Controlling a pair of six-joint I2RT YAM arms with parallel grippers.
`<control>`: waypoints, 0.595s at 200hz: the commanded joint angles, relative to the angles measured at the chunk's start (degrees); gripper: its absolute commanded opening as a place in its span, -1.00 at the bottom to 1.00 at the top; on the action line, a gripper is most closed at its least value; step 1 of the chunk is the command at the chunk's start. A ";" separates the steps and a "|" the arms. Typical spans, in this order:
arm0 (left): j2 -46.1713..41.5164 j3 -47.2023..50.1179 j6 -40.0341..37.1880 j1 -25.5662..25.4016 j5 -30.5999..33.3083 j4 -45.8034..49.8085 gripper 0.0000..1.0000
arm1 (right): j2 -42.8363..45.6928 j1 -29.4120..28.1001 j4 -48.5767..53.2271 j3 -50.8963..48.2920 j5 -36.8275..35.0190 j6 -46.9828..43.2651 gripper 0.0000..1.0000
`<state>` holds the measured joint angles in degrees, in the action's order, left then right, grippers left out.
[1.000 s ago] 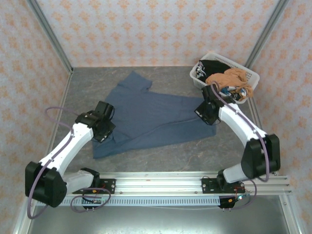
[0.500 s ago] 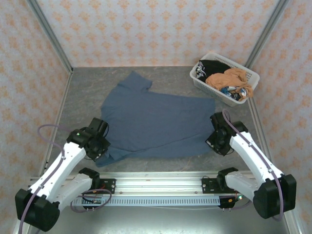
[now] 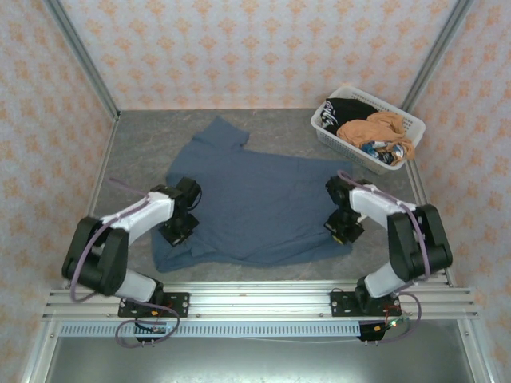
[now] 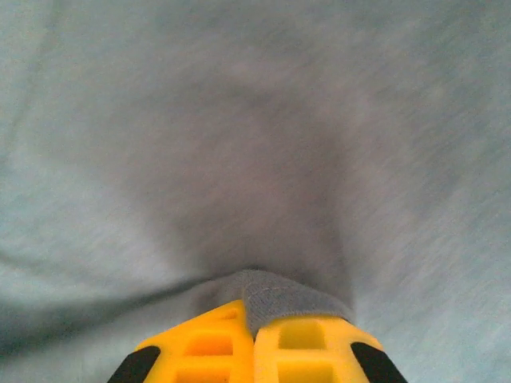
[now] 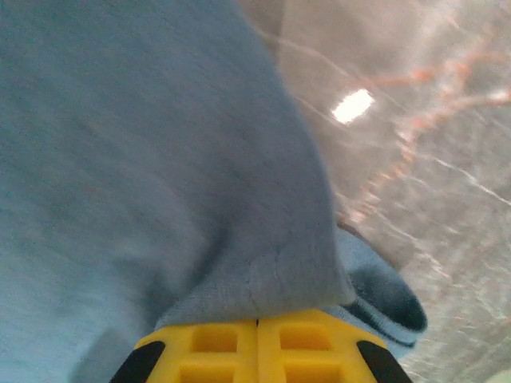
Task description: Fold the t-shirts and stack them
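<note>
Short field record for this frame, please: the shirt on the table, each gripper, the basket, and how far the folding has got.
shirt on table: blue t-shirt, spread out, wrinkled, unfolded
left gripper: shut, pinching the blue t-shirt at its near left side
right gripper: shut, pinching the same shirt at its near right corner
basket: far right of table, holds black t-shirt and orange t-shirt, both bunched
stack: none yet

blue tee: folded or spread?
Spread. The blue t-shirt lies open across the table; only its near corners are pinched, by the left gripper and right gripper, both shut.
</note>
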<state>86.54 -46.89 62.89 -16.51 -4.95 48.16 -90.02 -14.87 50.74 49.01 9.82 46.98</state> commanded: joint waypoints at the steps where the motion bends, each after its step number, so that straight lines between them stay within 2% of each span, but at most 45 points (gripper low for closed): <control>1: 7.65 -4.80 -0.93 -0.01 3.54 -3.32 -1.00 | -5.59 -0.32 -6.15 3.57 -2.29 -1.70 -1.00; 20: 13.85 -6.57 0.29 2.55 1.72 -5.05 -1.00 | -12.04 -0.73 -6.84 8.59 -0.32 -2.19 -1.00; 42: 18.13 -7.72 1.41 8.26 0.05 -7.70 -1.00 | -19.76 -1.72 -6.84 16.53 1.56 -2.50 -1.00; 51: 19.47 -8.42 1.21 10.47 -2.48 -10.02 -1.00 | -23.25 -2.21 -6.02 20.80 2.18 -2.51 -1.00; 63: 21.57 -12.48 1.36 11.61 -2.67 -9.02 -1.00 | -27.56 -3.27 -5.14 26.89 2.70 -2.46 -1.00; 82: 25.16 -21.54 -0.56 13.13 0.54 -4.04 -1.00 | -34.89 -5.07 -2.70 38.45 3.88 -2.49 -1.00; 119: 30.24 -32.17 -0.88 19.80 -1.24 -2.82 -1.00 | -49.51 -6.18 1.88 61.91 8.20 -2.86 -1.00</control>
<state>111.48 -75.37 62.92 -1.04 -7.09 48.10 -128.38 -20.43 53.15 102.59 13.67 44.93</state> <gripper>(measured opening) 0.043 0.040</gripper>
